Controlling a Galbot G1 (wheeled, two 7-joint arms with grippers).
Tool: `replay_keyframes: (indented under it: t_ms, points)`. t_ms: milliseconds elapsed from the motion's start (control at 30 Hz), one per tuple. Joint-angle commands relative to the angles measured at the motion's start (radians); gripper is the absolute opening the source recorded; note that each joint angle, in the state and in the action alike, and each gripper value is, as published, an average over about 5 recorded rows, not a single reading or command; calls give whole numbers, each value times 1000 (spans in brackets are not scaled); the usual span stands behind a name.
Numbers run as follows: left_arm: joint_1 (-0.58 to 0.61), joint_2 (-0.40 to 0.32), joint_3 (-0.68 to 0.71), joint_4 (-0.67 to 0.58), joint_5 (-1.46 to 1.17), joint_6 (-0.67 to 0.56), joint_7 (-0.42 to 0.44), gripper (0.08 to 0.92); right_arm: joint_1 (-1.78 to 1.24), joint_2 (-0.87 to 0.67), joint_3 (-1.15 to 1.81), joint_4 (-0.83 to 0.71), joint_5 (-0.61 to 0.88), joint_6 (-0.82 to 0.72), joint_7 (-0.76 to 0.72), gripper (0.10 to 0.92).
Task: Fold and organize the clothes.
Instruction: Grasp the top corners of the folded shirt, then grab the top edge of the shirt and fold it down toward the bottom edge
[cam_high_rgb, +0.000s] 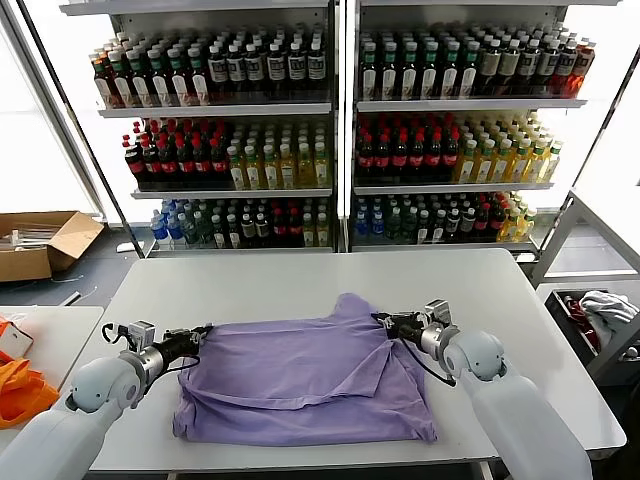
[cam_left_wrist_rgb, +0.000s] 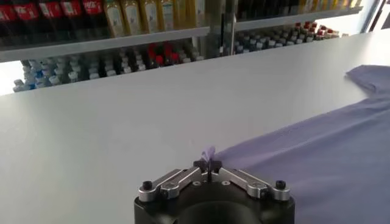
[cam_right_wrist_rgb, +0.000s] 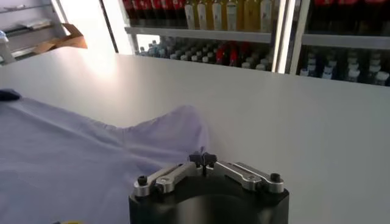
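Lavender fabric is pinched in the left claw: its two fingers are pressed together on a small tuft at the T-shirt's edge, low over the white bench on the robot's left side. The right claw has its fingers closed tip to tip at the shirt's opposite edge, with cloth caught between them. One T-shirt lies spread across the middle of the bench, plain side up, mostly flat with soft wrinkles. Its right portion is folded over itself into a darker overlapping flap, and one sleeve pokes out at the far edge. Two claws are at work, one at each side of the single garment.
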Motion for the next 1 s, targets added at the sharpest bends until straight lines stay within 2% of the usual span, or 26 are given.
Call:
replay_keyframes:
  t_ms: [33,267,633,1000]
  points:
    - [27,6,-40,-80,-3,-28,-20,86,-72,-29,70,160,67,13,-1,107]
    - [111,28,-119,-176,-7,-40,-31,86,-168,-73,111,232,72,32,-18,107]
    - [350,74,-238,-378,-6,-46,-60,86,-419,-152,194,393,66,65,-32,107]
    - [532,103,-289,-494,30,34,-61,86,-660,-165,300,539,38,87,-32,107]
